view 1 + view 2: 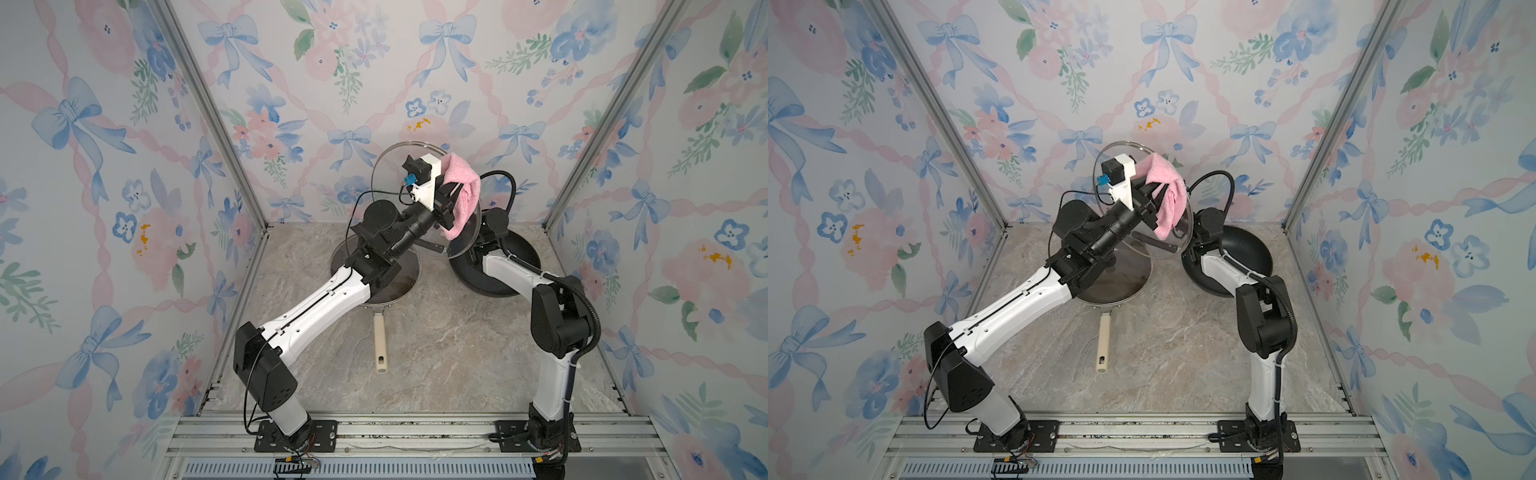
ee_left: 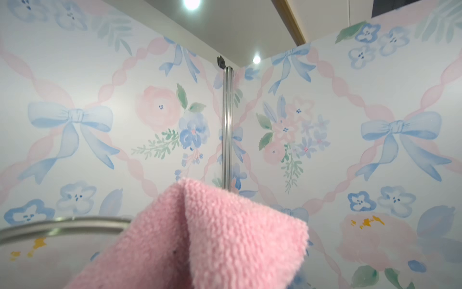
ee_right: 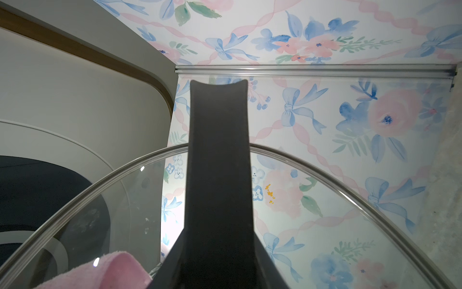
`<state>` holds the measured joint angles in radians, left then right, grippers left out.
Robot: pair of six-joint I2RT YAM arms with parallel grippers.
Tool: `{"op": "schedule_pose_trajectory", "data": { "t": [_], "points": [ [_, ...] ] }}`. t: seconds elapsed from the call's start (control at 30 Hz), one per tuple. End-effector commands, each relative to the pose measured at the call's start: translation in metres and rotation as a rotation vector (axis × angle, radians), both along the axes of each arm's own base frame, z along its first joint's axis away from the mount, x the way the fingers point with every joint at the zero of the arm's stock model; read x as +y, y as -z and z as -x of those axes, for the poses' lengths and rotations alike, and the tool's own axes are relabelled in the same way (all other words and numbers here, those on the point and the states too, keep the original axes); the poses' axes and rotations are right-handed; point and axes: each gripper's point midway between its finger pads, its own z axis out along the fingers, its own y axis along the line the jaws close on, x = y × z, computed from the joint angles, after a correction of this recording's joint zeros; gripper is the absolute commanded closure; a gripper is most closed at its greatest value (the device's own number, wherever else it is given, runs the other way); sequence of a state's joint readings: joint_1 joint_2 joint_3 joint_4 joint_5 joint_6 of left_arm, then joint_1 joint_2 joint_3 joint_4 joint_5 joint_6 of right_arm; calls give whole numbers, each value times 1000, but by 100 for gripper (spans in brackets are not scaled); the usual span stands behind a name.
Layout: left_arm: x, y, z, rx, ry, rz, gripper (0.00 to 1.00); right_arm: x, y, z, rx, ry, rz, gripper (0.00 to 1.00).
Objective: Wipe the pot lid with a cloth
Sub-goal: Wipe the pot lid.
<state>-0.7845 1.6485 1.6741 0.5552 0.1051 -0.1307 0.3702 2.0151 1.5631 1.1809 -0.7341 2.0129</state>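
- Cloth (image 2: pixel 212 237), pink and fuzzy, fills the foreground of the left wrist view. It is bunched in the left gripper (image 1: pixel 453 195), whose jaws are clamped on it.
- In both top views the cloth (image 1: pixel 461 183) hangs over the upper right part of the lid (image 1: pixel 386 170), apparently touching the glass. The lid is raised off the counter (image 1: pixel 436 353) and tilted.
- Right gripper (image 1: pixel 1194 241): its jaws are clamped on the lid's black handle (image 3: pixel 218 162) and hold the lid up between the two arms.
- Progress, as judged: cloth picked up, lid lifted, and the two brought together, so wiping appears to be under way.
- Faint pale marks on the glass (image 3: pixel 86 220) suggest that part of the surface remains to be wiped.
- Remaining, as judged: cover the rest of the glass, then set the lid and cloth down.
- Count: one cloth, one raised glass lid and two arms.
- Count: two pans on the counter, one with a cream handle (image 1: pixel 380 340) under the left arm and one dark pan (image 1: pixel 515 257) behind the right arm.
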Motion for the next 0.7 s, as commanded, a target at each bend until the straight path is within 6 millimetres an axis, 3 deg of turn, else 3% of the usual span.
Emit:
{"op": "schedule_pose_trajectory", "data": {
  "t": [0.0,0.1,0.27,0.4,0.53,0.6,0.67],
  "points": [
    [-15,22,-13,13,-24,-25,100,-13,-66,31,-197,5,-122,98],
    [-1,66,-45,121,-122,-54,100,-15,-74,35,-211,-1,-133,98],
    [38,145,-71,308,-231,-92,100,-25,-84,39,-229,9,-150,98],
    [90,193,-87,423,-399,-125,100,-33,-94,42,-244,9,-169,98],
    [141,187,-97,439,-528,-82,100,-35,-97,41,-248,5,-170,98],
    [146,174,-96,418,-532,-65,100,-35,-97,40,-249,4,-173,98],
    [131,156,-89,398,-448,-41,100,-33,-96,38,-244,-1,-174,98]
  ]
}}
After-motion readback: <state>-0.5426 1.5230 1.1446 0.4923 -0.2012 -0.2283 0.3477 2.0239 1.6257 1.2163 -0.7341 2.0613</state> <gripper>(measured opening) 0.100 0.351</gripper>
